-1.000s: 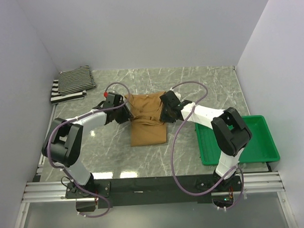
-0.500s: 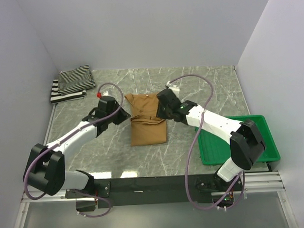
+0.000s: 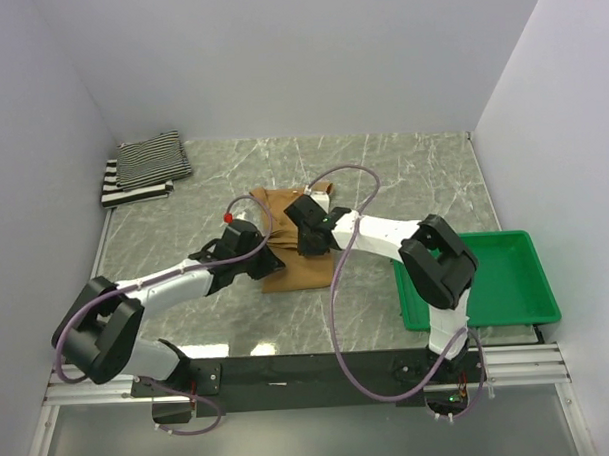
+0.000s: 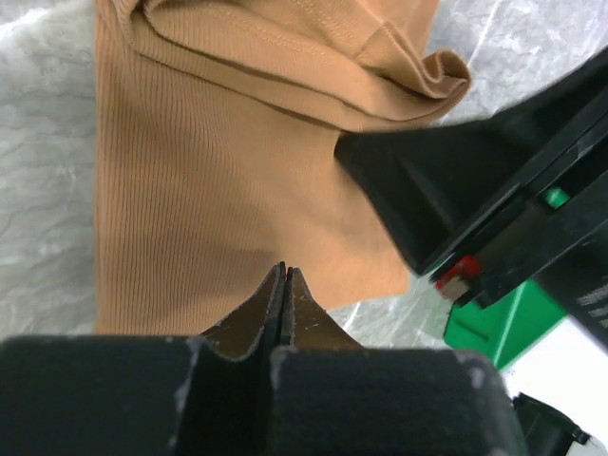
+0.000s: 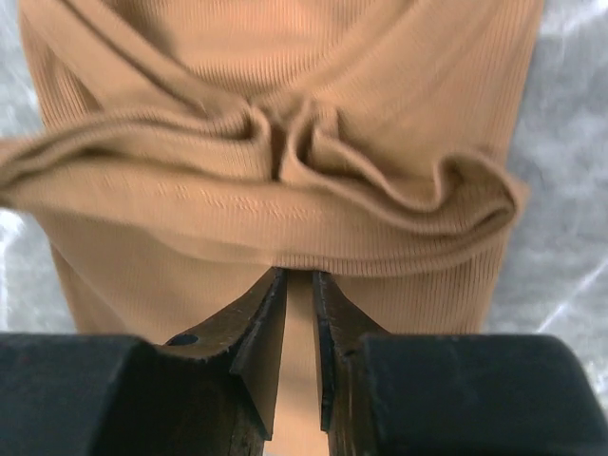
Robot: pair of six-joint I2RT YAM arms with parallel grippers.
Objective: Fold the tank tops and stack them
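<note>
A second ago my left claw [image 4: 285,274] sat against the far left edge of the tan top [image 4: 209,161]. Now it has dropped back to the near left corner, and its jaws have gone from partly apart to pressed flat together. I cannot tell whether any cloth is caught between them. My right claw [image 5: 301,277] was at the top's right edge. It has since swung in over the middle of the cloth, and its jaws are narrow, with a slim gap and only ribbed cloth showing through it.

The tan top's long axis runs from the near end away toward the far wall, leaning slightly. A bunched fold [image 5: 285,180] lies across that axis just ahead of my right fingertips. Ahead of my left tips the flat lower panel spreads out, with the hem just under them. The striped tops [image 3: 147,163] lie stacked well apart, far out beyond my left claw.
</note>
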